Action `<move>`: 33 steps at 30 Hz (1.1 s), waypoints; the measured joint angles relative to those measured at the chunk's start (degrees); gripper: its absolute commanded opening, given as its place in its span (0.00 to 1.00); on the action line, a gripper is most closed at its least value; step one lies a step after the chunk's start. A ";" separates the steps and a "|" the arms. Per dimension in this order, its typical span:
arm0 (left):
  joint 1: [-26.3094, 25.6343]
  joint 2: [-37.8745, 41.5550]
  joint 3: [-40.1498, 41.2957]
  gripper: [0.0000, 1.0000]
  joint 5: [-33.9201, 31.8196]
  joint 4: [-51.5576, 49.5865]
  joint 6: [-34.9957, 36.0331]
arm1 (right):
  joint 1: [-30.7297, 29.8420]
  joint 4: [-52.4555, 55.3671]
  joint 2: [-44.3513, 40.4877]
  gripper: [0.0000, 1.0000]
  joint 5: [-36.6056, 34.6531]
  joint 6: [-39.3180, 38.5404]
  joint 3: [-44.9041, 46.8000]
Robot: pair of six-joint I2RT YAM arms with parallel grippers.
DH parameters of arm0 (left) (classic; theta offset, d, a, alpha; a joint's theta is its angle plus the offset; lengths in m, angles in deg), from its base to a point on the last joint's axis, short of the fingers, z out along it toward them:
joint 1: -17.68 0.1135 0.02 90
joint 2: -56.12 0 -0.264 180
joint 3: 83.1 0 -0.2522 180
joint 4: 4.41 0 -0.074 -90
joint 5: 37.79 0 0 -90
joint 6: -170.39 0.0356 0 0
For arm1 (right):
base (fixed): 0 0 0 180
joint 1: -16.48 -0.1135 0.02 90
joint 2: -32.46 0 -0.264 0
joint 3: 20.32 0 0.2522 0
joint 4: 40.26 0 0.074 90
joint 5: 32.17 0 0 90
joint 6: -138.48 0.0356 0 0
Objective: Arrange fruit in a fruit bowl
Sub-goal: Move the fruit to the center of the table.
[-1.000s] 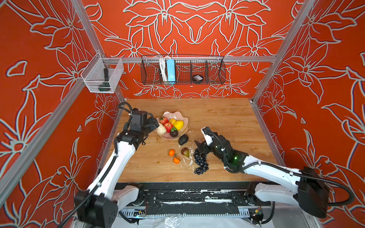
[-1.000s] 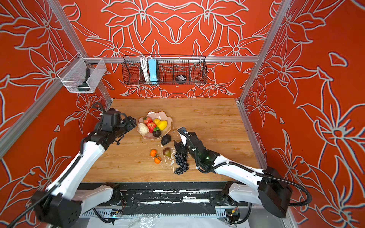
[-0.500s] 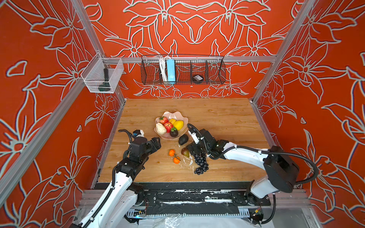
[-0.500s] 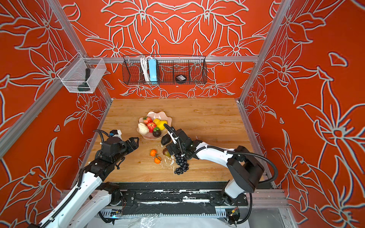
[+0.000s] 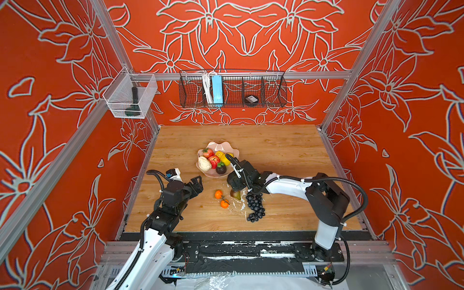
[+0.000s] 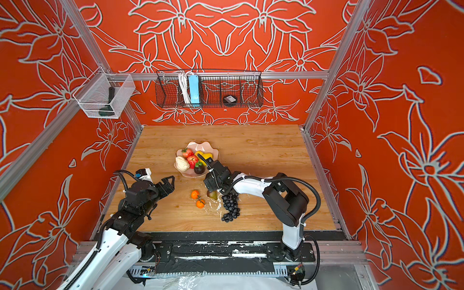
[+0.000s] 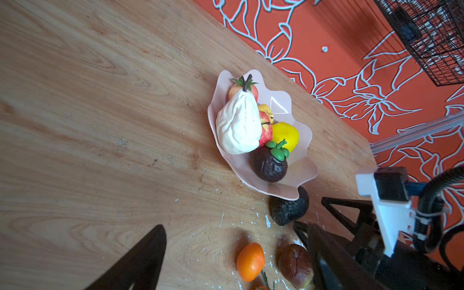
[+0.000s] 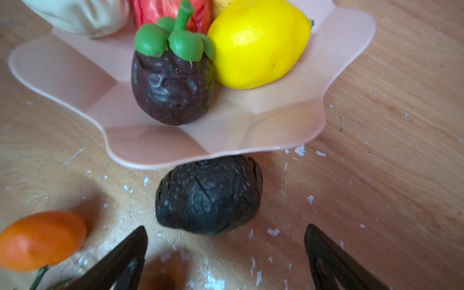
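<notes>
The pale pink fruit bowl [image 5: 213, 145] [image 6: 193, 145] holds a cream lumpy piece [image 5: 204, 163], red fruit [image 5: 213, 160], a lemon [image 5: 222, 157] and a dark green-capped fruit [image 5: 221, 170]. On the table lie two oranges [image 5: 218, 193], a brownish fruit [image 5: 235, 194] and a grape bunch [image 5: 254, 208]. The avocado [image 8: 208, 195] [image 7: 288, 208] rests against the bowl's front rim. It is hidden under my right wrist in both top views. My right gripper [image 8: 226, 228] [image 5: 232, 185] is open, its fingertips just short of the avocado. My left gripper [image 5: 197, 184] [image 7: 229, 233] is open and empty, left of the oranges.
A black wire basket [image 5: 232, 90] hangs on the back wall. A clear bin [image 5: 130, 100] sits at the left corner post. Orange walls close in the table [image 5: 288, 155] at the left, right and back. White flecks lie around the loose fruit.
My left arm has pulled back from the bowl to the front left and opened wider. My right arm has swung left, bringing its open gripper up to the avocado.
</notes>
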 measured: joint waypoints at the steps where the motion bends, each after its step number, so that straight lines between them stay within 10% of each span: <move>1: 0.00 0.00 0.00 0.88 -0.07 0.00 0.00 | -0.31 -0.02 0.59 0.98 -0.52 0.00 -0.44; 33: 0.00 -0.72 0.00 0.88 -0.26 0.26 0.20 | 4.09 -2.14 -2.64 0.98 -9.88 1.95 4.39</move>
